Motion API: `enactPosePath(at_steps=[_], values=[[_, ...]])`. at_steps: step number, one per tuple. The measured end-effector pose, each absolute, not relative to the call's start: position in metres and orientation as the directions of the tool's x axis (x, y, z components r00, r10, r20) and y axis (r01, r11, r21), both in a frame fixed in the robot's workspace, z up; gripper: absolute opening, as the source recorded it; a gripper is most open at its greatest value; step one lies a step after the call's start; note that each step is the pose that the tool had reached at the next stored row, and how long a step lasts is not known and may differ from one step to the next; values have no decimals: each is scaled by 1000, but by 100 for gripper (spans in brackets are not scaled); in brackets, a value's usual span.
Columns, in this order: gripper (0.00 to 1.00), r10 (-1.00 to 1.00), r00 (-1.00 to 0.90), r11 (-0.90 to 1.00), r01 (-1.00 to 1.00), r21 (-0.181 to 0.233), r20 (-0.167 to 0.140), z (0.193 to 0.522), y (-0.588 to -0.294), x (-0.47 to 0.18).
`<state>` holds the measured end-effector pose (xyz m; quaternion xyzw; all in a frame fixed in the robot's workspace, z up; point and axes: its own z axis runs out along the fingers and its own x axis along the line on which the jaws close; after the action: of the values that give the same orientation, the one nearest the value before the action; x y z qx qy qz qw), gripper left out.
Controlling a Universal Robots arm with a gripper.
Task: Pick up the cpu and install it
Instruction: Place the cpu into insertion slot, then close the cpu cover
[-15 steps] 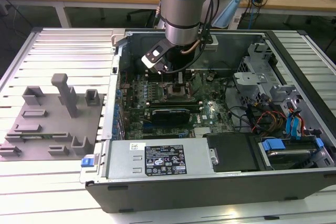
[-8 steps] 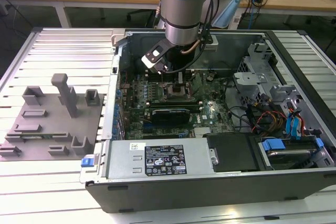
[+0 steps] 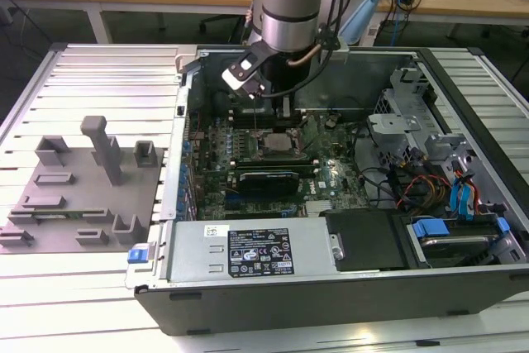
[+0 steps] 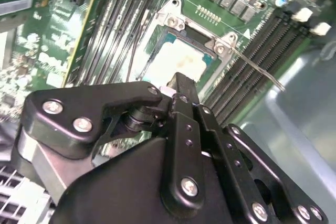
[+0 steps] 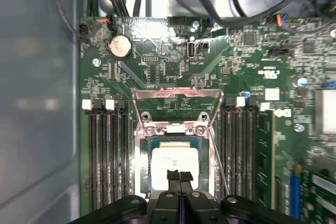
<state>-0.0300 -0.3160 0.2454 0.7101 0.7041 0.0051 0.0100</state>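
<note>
In the exterior view the arm (image 3: 289, 6) reached down into the open computer case (image 3: 331, 287), toward ten o'clock of its centre, with the grey tray (image 3: 58, 204) well apart at nine o'clock. The socket's load plate (image 5: 176, 98) stood swung open, probably so the chip could seat flat. In the first wrist view the cpu (image 5: 175, 158) lay square in the socket, directly under the gripper (image 5: 180, 176). The gripper's fingers were pinched together on nothing, and whether they touched the chip could not be told.
</note>
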Motion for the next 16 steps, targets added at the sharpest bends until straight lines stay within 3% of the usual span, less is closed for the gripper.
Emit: enactPosePath(at_steps=[16], values=[[11,1000,9,-8,1000,22,-11,255,-316,-27]])
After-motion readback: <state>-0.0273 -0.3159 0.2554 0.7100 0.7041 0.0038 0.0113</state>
